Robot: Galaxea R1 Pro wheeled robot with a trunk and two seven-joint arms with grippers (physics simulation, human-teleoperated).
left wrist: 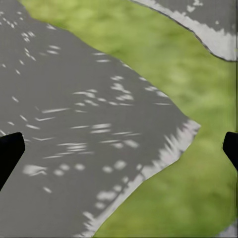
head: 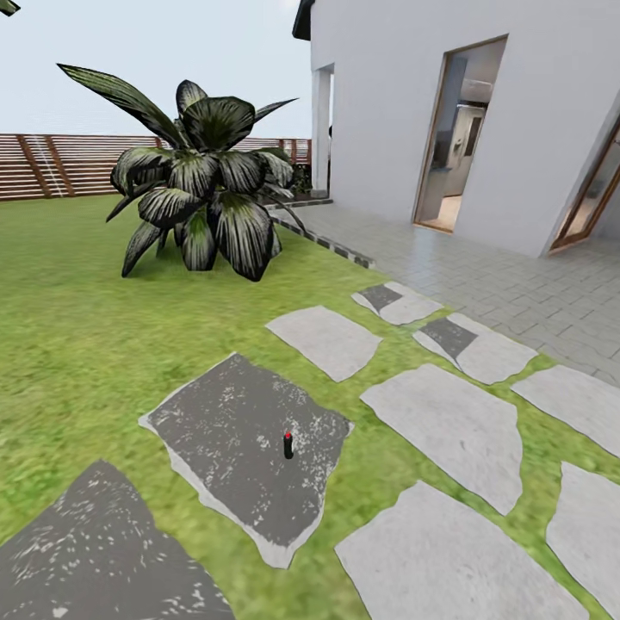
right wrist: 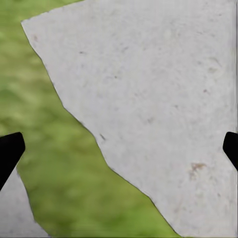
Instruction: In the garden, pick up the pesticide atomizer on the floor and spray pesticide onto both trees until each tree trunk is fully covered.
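Observation:
A small dark bottle with a red top, which I take for the pesticide atomizer (head: 288, 445), stands upright on a dark speckled stepping stone (head: 232, 430) in the garden lawn (head: 77, 344). One of the trees, the broad-leaved palm, is in view. My left gripper (left wrist: 119, 148) hangs open over the edge of a dark speckled stone (left wrist: 64, 124), its black fingertips (left wrist: 10, 151) far apart with nothing between them. My right gripper (right wrist: 119, 148) is open too, above a pale stone (right wrist: 158, 99) and grass.
A short broad-leaved palm (head: 202, 185) grows on the lawn ahead to the left. A brown slat fence (head: 52, 164) closes the back. Pale stepping stones (head: 448, 426) lead right to a paved terrace (head: 517, 284) and a white house with an open doorway (head: 456, 138).

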